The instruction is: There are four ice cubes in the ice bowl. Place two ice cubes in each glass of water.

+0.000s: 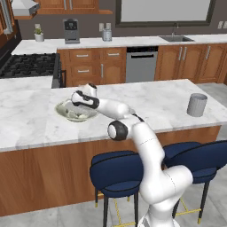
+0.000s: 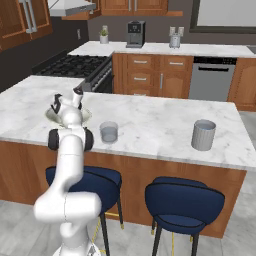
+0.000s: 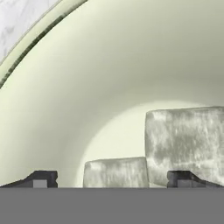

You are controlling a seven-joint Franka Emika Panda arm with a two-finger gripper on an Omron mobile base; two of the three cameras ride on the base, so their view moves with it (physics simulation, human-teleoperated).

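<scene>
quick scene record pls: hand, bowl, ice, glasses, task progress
hand: hand open, down inside the bowl, holding nothing
bowl: bowl on the island counter, at the stove end
ice: two cubes show in the hand view; small cube lies between the fingertips, large cube beside it
glasses: near glass just past the bowl, far glass toward the other end of the island
task progress: no ice seen in either glass; none lifted yet
</scene>
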